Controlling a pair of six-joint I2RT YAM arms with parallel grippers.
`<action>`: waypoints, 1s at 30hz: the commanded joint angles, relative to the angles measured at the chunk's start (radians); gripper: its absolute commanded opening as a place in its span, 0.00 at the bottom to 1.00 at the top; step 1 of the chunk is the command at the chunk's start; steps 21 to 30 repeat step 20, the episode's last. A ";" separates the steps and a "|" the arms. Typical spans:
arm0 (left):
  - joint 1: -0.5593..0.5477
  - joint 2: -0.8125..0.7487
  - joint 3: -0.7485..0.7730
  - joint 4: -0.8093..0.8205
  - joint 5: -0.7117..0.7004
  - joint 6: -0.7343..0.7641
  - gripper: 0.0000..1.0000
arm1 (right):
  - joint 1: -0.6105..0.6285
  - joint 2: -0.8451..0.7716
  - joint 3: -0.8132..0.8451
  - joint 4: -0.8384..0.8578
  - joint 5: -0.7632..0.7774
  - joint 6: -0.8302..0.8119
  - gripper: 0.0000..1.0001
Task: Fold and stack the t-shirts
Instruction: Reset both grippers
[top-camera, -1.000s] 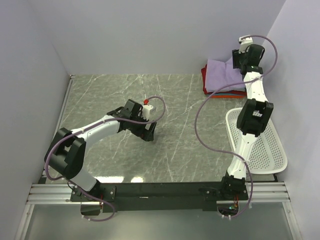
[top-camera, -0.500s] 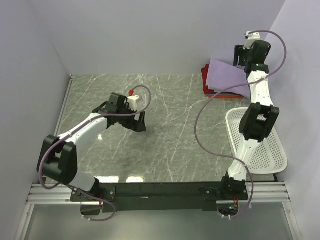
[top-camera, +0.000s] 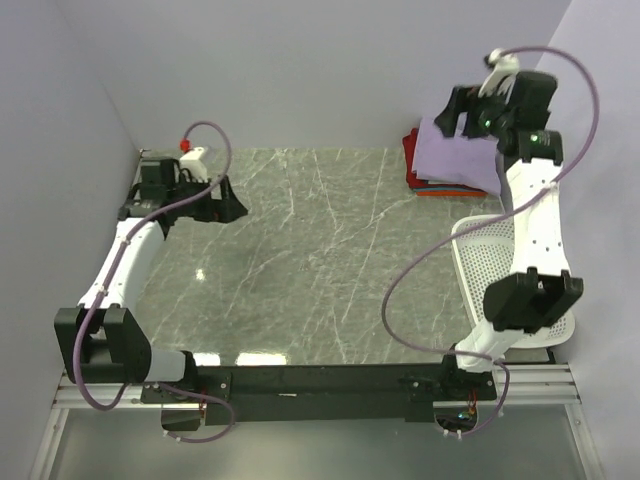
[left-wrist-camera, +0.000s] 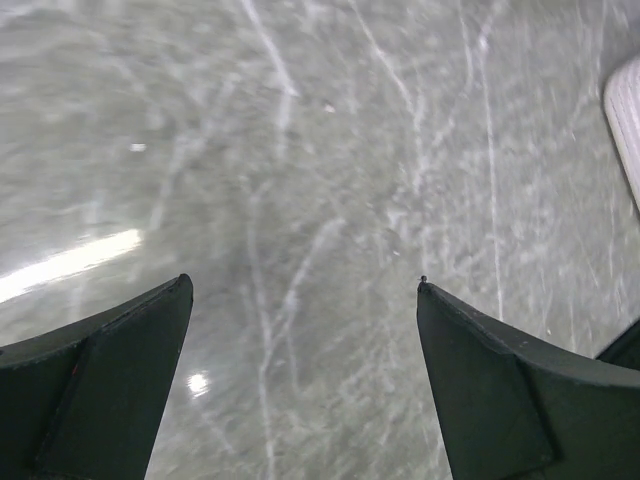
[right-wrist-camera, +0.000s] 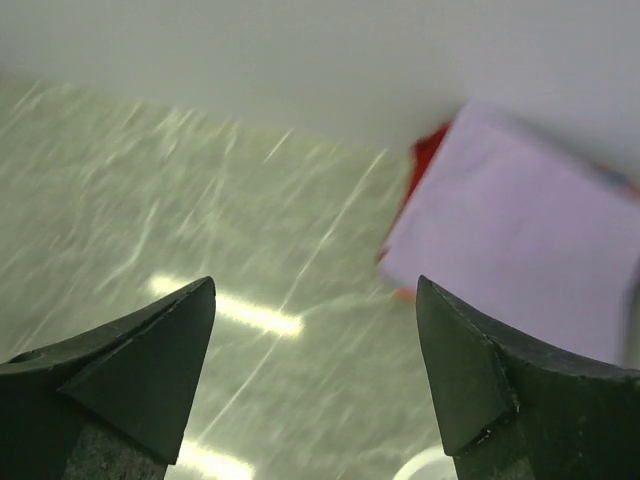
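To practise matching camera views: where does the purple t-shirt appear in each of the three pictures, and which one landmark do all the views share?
Top view: the purple t-shirt lies folded at the far right corner of the table.
Left wrist view: not in it.
Right wrist view: the purple t-shirt fills the right side of the picture, above the right-hand finger.
Shared landmark: the grey marbled table top shows in all three views.

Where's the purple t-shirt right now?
In the overhead view, the purple t-shirt lies folded on top of the stack in the table's far right corner, over a red t-shirt, just beyond the white basket.
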 joint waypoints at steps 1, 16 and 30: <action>0.101 0.000 0.047 -0.083 0.077 0.057 0.99 | 0.069 -0.095 -0.177 -0.164 -0.066 0.011 0.87; 0.155 -0.142 -0.191 -0.145 -0.196 0.242 0.99 | 0.314 -0.439 -0.998 0.098 0.052 0.006 0.89; 0.155 -0.174 -0.188 -0.159 -0.173 0.233 0.99 | 0.314 -0.471 -0.995 0.092 0.055 0.006 0.90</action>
